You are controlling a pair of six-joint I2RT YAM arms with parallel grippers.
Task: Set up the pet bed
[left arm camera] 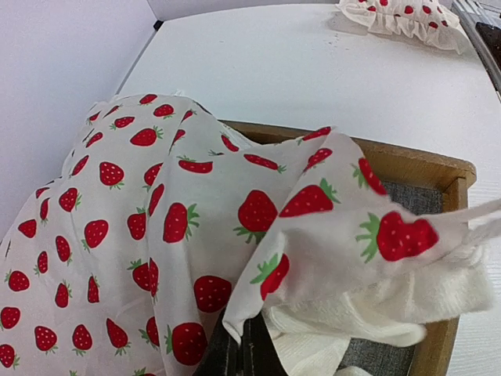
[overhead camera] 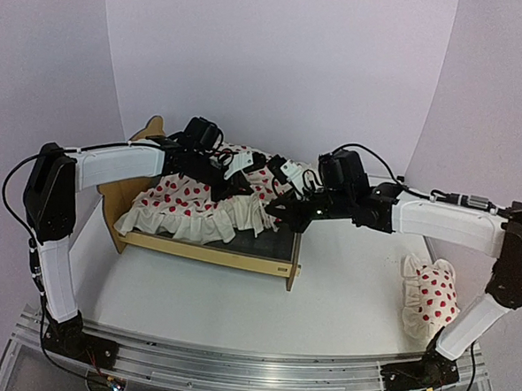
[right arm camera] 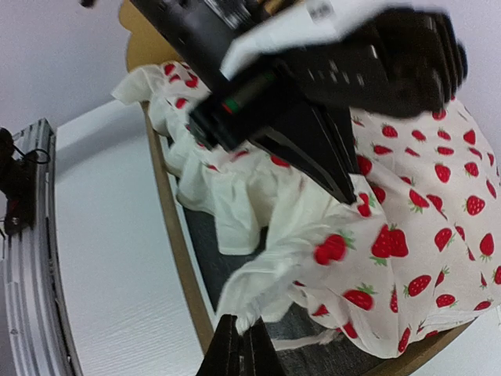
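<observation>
Top view: the pet bed (overhead camera: 211, 253) is sitting on the bench (overhead camera: 236, 314) left of centre, toward 10 o'clock. Its wavy headboard (overhead camera: 148, 128) is at the 9 o'clock end and its low footboard (overhead camera: 294, 267) at the 3 o'clock end. The duvet (overhead camera: 189, 211) is lying bunched over the bed, with ruffles hanging over the near rail. The pillow (overhead camera: 429, 296) is resting on the bench at 4 o'clock, well apart from the bed and just beside the right arm. The left tool (overhead camera: 240, 185) is reaching in from 9 o'clock over the duvet. The right tool (overhead camera: 274, 211) is coming in from 3 o'clock at the ruffled edge near the footboard.

Left wrist view: the left tool (left arm camera: 244, 346) is showing at 6 o'clock with its fingers pressed together and duvet (left arm camera: 180, 227) cloth gathered right over the tips, so it is pinching the duvet. The plywood frame (left arm camera: 407, 160) is running from 12 toward 3 o'clock, with the grey base (left arm camera: 411, 197) peeking out inside it. The pillow (left arm camera: 399, 17) is sitting at 1 o'clock on the bench (left arm camera: 313, 70).

Right wrist view: the right tool (right arm camera: 239, 337) is at 6 o'clock with its fingers closed – the white ruffle of the duvet (right arm camera: 258, 274) is running straight into the tips and being gripped. The left tool (right arm camera: 344, 168) is pointing down from 12 o'clock with its narrow tip buried in strawberry cloth. The side rail (right arm camera: 176, 235) is curving from 11 to 6 o'clock, with a strip of grey base (right arm camera: 202, 249) just inside it.
</observation>
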